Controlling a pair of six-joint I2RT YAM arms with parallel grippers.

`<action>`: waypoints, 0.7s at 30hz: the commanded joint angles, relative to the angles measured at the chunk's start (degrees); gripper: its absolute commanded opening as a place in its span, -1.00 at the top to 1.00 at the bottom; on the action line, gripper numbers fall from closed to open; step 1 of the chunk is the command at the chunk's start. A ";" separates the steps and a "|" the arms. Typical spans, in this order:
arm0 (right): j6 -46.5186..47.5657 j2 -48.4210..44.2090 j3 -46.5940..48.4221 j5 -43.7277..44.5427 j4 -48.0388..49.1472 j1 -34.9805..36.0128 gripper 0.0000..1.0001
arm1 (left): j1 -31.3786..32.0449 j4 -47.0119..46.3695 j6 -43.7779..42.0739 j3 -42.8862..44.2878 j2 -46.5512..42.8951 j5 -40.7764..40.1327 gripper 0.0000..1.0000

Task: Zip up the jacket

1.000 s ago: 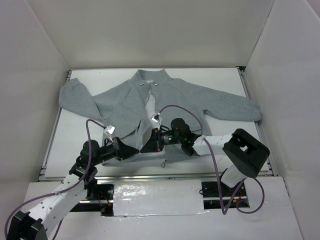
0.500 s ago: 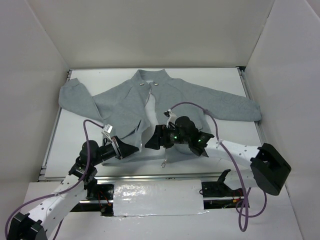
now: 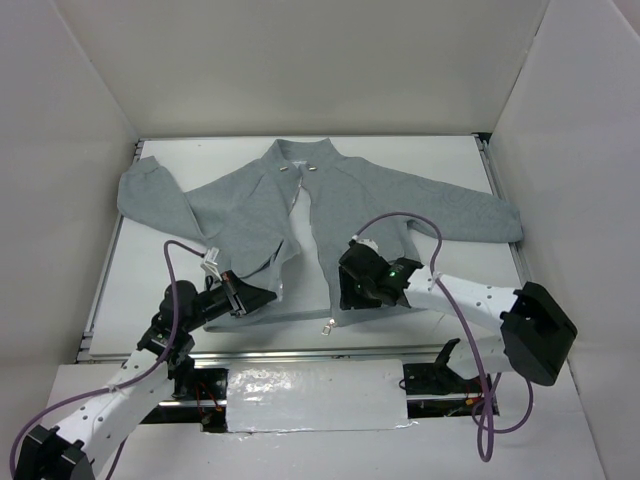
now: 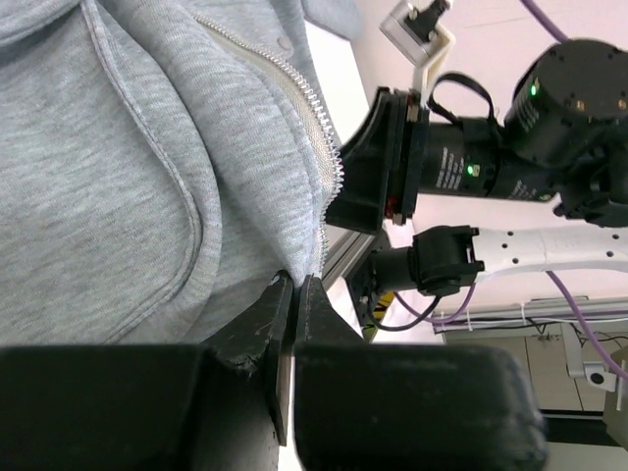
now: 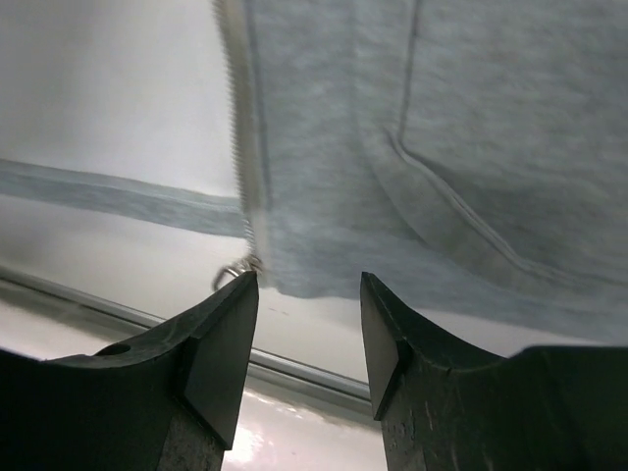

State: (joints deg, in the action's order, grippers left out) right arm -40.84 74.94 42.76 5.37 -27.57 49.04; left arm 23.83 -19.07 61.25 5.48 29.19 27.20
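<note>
The jacket (image 3: 400,200) lies flat on the white surface (image 3: 450,160), collar at the far side, sleeves spread out to both sides, front parted in a narrow V. On the left, the left tool (image 3: 262,297) is clamped tight on the jacket's bottom hem right by the zipper teeth (image 4: 319,137), fingers (image 4: 270,314) pressed together with the fabric edge nipped between them. Over on the right, the right tool (image 3: 347,295) hangs over the other front panel's lower corner, jaws about half open and nothing between them. From its wrist view the hem and a curved pocket seam (image 5: 461,196) show through the gap, and the metal pull (image 5: 235,270) sits just beside the left fingertip.
</note>
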 commanded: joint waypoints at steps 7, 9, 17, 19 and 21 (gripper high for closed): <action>-3.81 7.84 6.89 10.80 -10.66 8.88 -0.04 | 0.25 -0.88 -3.25 1.64 1.22 0.84 1.00; -3.81 8.29 7.16 11.07 -10.14 9.59 -0.04 | 0.33 -0.97 -3.42 1.56 1.22 1.19 1.00; -2.49 12.51 9.09 10.98 -8.20 9.59 -0.02 | 0.33 -0.53 -4.30 1.56 1.13 2.33 1.00; -2.32 13.30 9.27 10.55 -7.85 9.59 -0.02 | 0.33 -0.27 -4.48 1.56 0.96 2.50 1.00; -2.23 13.48 9.53 10.02 -7.41 9.67 -0.02 | 0.33 -0.09 -4.74 1.56 0.78 2.51 1.00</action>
State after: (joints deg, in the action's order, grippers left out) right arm -43.31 87.88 49.82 14.37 -35.55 58.41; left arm 23.83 -17.63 58.37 5.48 30.55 28.10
